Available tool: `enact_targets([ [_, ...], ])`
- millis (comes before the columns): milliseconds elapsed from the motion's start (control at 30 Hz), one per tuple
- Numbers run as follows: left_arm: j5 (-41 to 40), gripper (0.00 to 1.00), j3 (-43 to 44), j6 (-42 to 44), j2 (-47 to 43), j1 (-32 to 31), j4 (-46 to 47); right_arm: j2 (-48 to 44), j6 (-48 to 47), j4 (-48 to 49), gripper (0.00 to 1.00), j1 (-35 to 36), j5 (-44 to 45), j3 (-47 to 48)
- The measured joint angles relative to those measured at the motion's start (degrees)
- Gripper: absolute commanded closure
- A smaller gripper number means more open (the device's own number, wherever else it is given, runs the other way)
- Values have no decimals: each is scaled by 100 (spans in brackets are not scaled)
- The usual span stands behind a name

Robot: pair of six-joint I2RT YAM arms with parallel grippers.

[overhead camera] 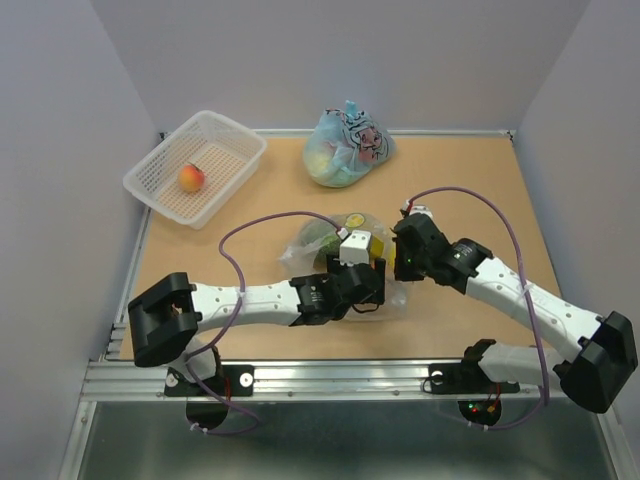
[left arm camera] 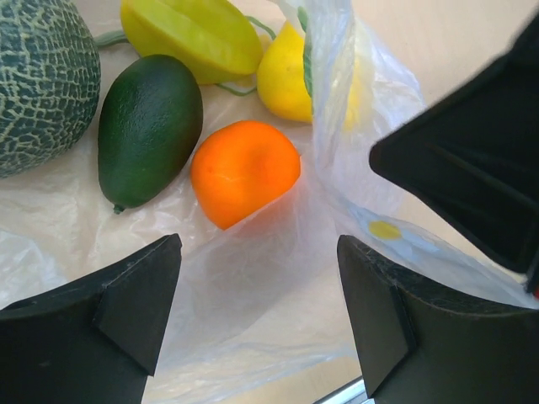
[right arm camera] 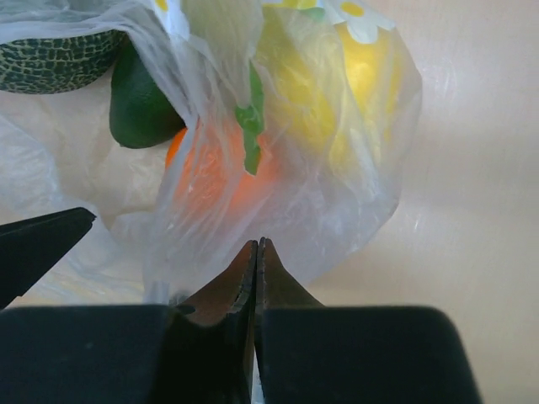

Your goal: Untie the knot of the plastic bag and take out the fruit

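Note:
The see-through plastic bag (overhead camera: 300, 250) lies open at the table's middle, with fruit on and in it. In the left wrist view an orange (left arm camera: 244, 172), a dark green avocado (left arm camera: 150, 126), a netted green melon (left arm camera: 38, 80), a lemon (left arm camera: 286, 71) and a yellow star-shaped fruit (left arm camera: 189, 34) lie on the plastic (left arm camera: 253, 295). My left gripper (left arm camera: 259, 252) is open and empty just short of the orange. My right gripper (right arm camera: 257, 246) is shut on a fold of the bag (right arm camera: 337, 194) and holds that side up. A peach (overhead camera: 191, 178) lies in the basket.
A white mesh basket (overhead camera: 230, 140) stands at the back left. A knotted light-blue cartoon-print bag (overhead camera: 345, 145) with fruit sits at the back centre. Both grippers (overhead camera: 372, 282) (overhead camera: 402, 262) are close together at the bag's near right side.

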Motion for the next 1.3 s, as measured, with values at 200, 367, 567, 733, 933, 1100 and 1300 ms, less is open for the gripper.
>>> enact_targets([
  [200,-247,14,442,-540,505,94,-490,-74,28,-181,99,0,232,0],
  [367,-472,14,662,-662,782,304,-787,-109,24,-227,99,0,286,0],
  [567,-463,14,680,-249,973,852,-702,-149,24,-267,99,0,289,-4],
  [733,-365,14,986,175,1434,1025,-588,-188,24,-269,99,0,293,-11],
  [933,-210,13,1239,409,2028,1084,-446,-216,4,-267,99,0,286,-37],
  [1100,-199,19,1244,439,2280,1180,-330,-260,-35,-258,99,0,243,-122],
  [1300,-151,66,1244,540,2310,1283,-293,-302,-79,-243,99,0,223,-122],
])
